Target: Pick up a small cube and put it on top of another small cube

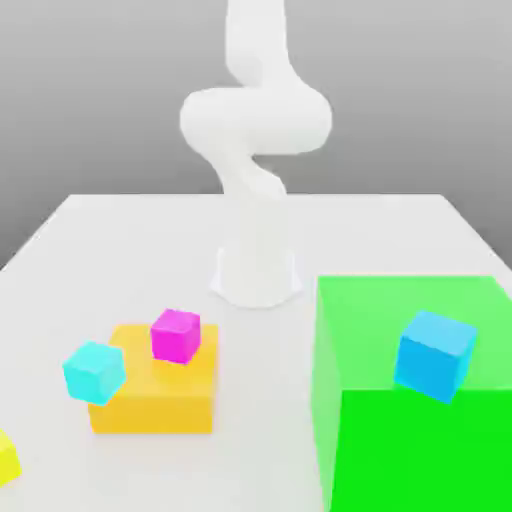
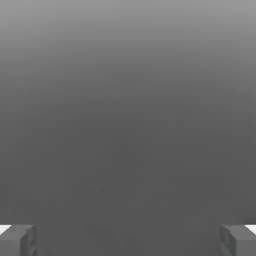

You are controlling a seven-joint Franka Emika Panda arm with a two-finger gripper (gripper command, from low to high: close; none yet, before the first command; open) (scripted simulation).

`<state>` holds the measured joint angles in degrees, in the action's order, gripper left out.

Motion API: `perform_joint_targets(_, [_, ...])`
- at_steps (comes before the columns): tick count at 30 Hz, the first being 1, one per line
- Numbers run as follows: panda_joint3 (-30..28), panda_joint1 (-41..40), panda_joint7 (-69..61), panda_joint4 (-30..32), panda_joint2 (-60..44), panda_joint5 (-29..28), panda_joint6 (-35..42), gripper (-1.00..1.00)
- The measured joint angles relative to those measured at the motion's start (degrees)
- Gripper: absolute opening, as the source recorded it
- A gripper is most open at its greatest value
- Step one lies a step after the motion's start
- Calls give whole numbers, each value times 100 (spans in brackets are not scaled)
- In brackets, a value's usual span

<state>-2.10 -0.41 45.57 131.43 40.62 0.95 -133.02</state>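
1. Cubes first, by way of my landmark: I place everything against the green block (image 1: 415,395), the biggest thing on the table (image 1: 120,240), which fills the near corner on the exterior view's right.
2. My arm (image 1: 255,150) rises from its white base behind the green block, toward the exterior view's left, and loops upward out of frame.
3. I see a flat orange block (image 1: 155,392) well to the exterior view's left of the green block, lying on the table.
4. A blue cube (image 1: 435,354) rests tilted on top of the green block, near its front edge.
5. I see a cyan cube (image 1: 94,372) farther left of the green block than the orange block, touching or overlapping the orange block's left edge; I cannot tell which.
6. A magenta cube (image 1: 176,335) sits on the orange block's top, at its rear.
7. A yellow cube (image 1: 6,458) lies farthest from the green block, cut off by the exterior view's left border.
8. My pincer (image 2: 128,240) stands wide open in the hand view, fingertips (image 2: 17,240) far apart with nothing between them, against plain grey.
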Motion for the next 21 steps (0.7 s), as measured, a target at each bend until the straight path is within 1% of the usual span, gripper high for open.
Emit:
perform_joint_targets(13, [-1083,-301,-276,-185,-2727,680,-652,0])
perform_joint_targets(17, [-1340,-505,-402,-242,-3564,947,-845,0])
perform_joint_targets(21, [-1476,-835,-512,-300,-4399,1192,-1038,0])
